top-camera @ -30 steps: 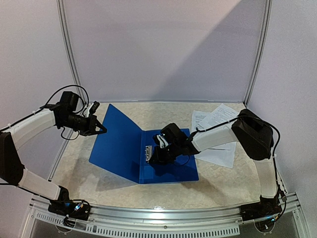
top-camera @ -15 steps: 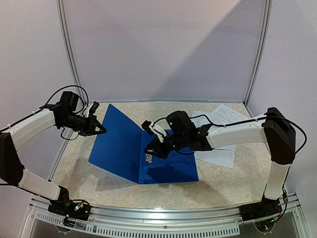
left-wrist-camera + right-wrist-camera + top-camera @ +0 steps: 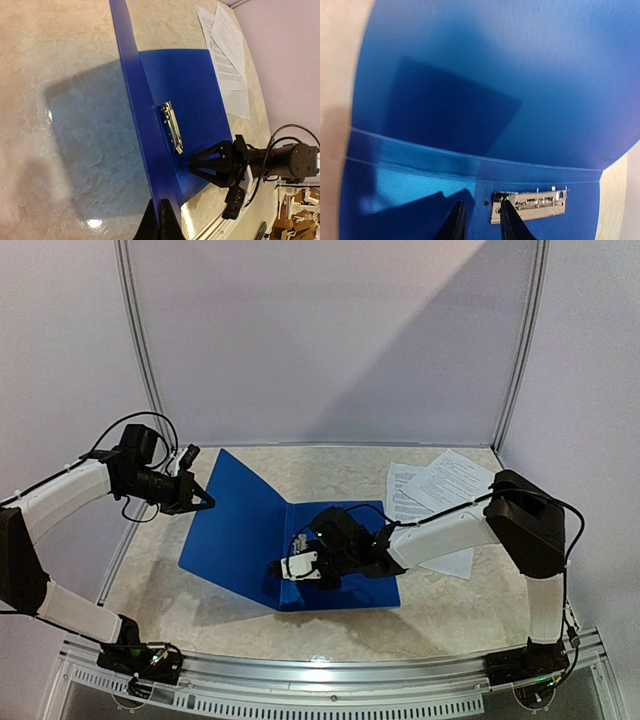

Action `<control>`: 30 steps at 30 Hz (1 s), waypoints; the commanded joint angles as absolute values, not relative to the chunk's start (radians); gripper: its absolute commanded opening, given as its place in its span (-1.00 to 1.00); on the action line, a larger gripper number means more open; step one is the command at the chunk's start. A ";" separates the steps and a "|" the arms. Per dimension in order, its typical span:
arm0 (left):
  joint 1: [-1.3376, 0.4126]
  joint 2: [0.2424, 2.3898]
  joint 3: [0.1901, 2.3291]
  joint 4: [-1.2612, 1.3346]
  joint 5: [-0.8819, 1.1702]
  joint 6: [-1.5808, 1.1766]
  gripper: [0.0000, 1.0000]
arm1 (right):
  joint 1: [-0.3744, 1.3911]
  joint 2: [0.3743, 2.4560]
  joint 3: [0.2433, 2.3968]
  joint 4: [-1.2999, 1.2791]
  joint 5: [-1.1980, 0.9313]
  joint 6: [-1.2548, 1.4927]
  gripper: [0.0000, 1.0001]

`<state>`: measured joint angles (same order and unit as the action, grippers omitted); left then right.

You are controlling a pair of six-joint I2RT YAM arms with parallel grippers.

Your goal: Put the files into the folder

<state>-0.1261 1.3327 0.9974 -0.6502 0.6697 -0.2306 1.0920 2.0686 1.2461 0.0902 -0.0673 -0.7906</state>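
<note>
Folder (image 3: 240, 535), seen from above, open at the middle of the table (image 3: 450, 610): left cover tilted up off the surface, right panel flat. At the middle of the raised cover's left side, left gripper (image 3: 203, 500), clamped tight on the cover's edge. Low over the near end of the spine, right gripper (image 3: 283, 568), pointing left, fingers a little apart, nothing visibly between them. At back right, files (image 3: 445, 480) in a loose white pile on the table, just beside the folder's right panel, partly hidden behind the right arm, all outside the folder.

From the left wrist: own two fingers pinched together on the thin edge of the raised cover, at the bottom of the picture. Beyond them, the flat panel with a metal clip (image 3: 171, 127) lying along the spine. Just past the clip's near end, the right gripper with jaws spread in a shallow vee, tips toward the clip; touching it or not, cannot tell. Overlapping files at top right, just beside the blue panel's corner.

From the right wrist: mostly blue, the raised cover filling the upper part, spine creases running across below it. Own dark fingertips (image 3: 456, 220) apart at the bottom edge, bare blue between them, gripping nothing. Right-hand tip at the clip's left end. Strip of beige table down the left side.
</note>
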 commanded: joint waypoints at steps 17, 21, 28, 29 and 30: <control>-0.109 1.306 0.994 -0.651 0.686 -0.217 -1.00 | 1.080 2.174 1.334 0.094 0.064 -0.836 -0.61; -0.109 1.307 0.993 -0.651 0.686 -0.219 -1.00 | 1.075 2.184 1.333 0.081 0.071 -0.843 -0.64; -0.108 1.309 0.992 -0.649 0.685 -0.220 -1.00 | 1.067 2.187 1.333 0.070 0.082 -0.830 -0.81; -0.108 1.307 0.992 -0.649 0.685 -0.220 -1.00 | 1.066 2.189 1.334 0.068 0.083 -0.830 -0.82; -0.108 1.307 0.992 -0.649 0.685 -0.219 -1.00 | 1.066 2.190 1.336 0.064 0.085 -0.831 -0.83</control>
